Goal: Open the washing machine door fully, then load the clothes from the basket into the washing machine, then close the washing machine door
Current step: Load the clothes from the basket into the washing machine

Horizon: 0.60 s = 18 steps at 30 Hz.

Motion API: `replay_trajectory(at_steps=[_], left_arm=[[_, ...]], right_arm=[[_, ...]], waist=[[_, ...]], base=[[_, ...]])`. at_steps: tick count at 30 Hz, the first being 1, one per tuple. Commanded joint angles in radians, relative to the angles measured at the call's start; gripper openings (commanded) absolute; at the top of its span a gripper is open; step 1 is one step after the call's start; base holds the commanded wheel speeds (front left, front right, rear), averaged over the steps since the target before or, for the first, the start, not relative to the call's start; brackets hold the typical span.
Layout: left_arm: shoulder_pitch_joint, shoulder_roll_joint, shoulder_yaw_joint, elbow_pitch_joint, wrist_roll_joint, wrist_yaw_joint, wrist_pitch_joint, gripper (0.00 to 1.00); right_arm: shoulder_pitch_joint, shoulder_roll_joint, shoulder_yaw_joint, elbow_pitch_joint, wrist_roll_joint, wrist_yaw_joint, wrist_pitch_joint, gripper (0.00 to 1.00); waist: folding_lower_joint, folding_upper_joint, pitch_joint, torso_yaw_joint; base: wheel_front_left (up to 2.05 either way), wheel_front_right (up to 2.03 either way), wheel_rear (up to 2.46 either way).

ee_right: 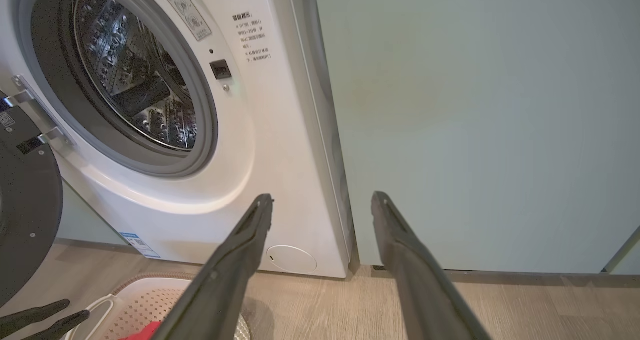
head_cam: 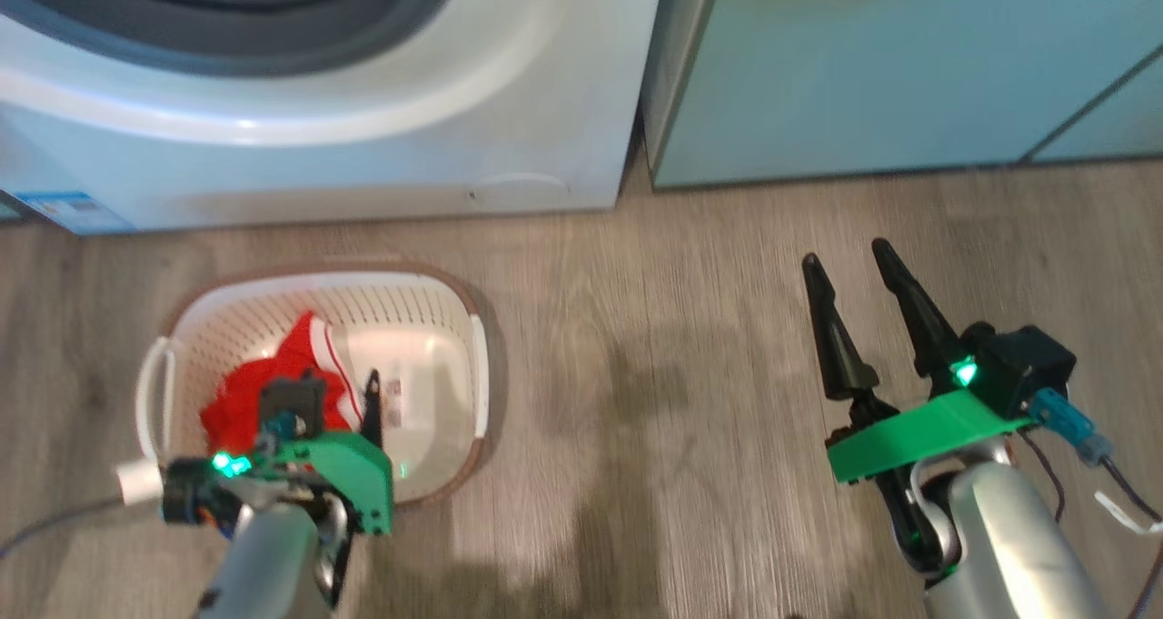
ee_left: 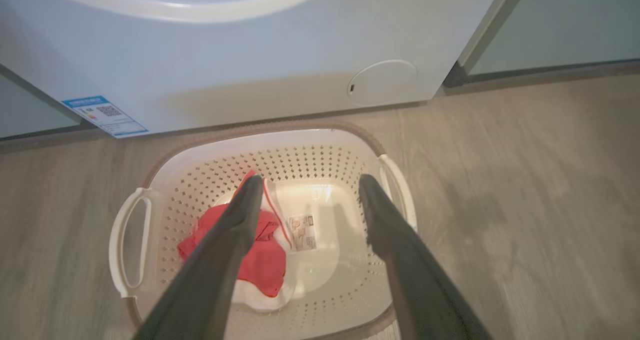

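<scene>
Directly beneath my left gripper (ee_left: pixel 311 182), spread wide and empty, the bright red fabric garment with white trim (ee_left: pixel 267 265) lies in the cream perforated plastic basket (ee_left: pixel 300 158), ready for grabbing. Just beyond stands the big white front-loading washing machine (ee_right: pixel 240 155), its round black-rimmed door (ee_right: pixel 25 220) swung aside, clearing the drum (ee_right: pixel 135 80). My right gripper (ee_right: pixel 322 200) hovers apart, open, empty.

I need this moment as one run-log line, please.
washing machine door: open | clothes: in basket | left gripper: open, over basket | right gripper: open, empty
</scene>
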Motion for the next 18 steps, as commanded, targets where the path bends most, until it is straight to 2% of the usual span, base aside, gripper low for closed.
replay_trajectory(at_steps=[1,12,18], left_arm=[[-0.05,0.032,0.022,0.015,0.014,-0.002,-0.005,1.0],[-0.311,0.118,-0.017,0.376,0.066,-0.021,0.002,1.0],[-0.423,0.159,-0.082,0.494,0.122,-0.041,0.08,1.0]], right_arm=[[-0.031,-0.001,0.027,-0.036,-0.01,0.0,-0.001,1.0],[-0.09,-0.001,0.055,-0.04,0.007,0.0,-0.011,1.0],[-0.115,-0.001,0.064,-0.037,0.018,0.0,-0.014,1.0]], waist=[[-0.0001,0.0,0.077,-0.015],[-0.0001,0.0,0.279,-0.073],[-0.0001,0.0,0.371,-0.096]], base=[[0.0,0.0,0.0],[0.0,0.0,0.0],[0.0,0.0,0.0]])
